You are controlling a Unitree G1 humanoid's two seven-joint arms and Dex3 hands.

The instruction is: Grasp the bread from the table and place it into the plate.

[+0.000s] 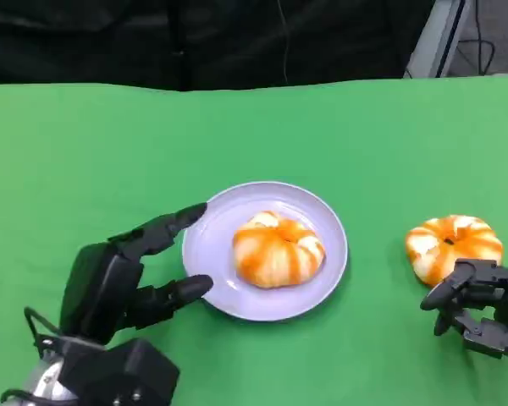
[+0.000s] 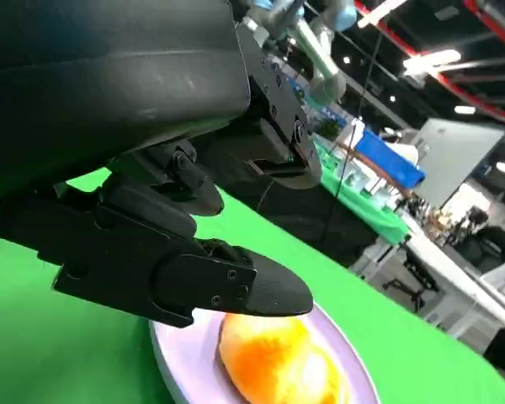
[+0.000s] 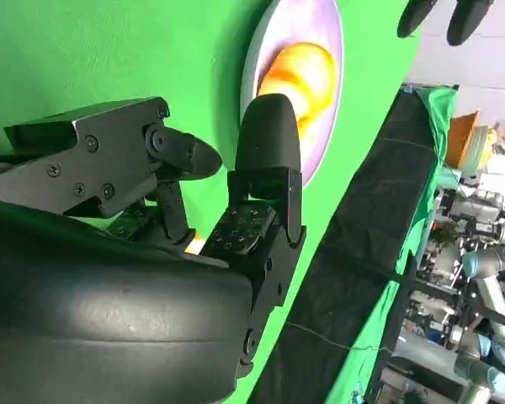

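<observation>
So 1 bread (image 1: 278,249) already sits in the plate (image 1: 210,245), and the second bread (image 1: 454,244) is on the green surface (image 1: 93,161), off to the robot's right. The right robot hand (image 1: 478,306) is just beside that one, fingers curled loosely, grasping nothing as far as I can tell. I'd come over the top and close gently, it looks soft and squishable. The left robot hand (image 1: 127,279) is released, fingers spread at the plate's rim. Behind the surface there's a black curtain, and the wrist views show a workshop with benches.
</observation>
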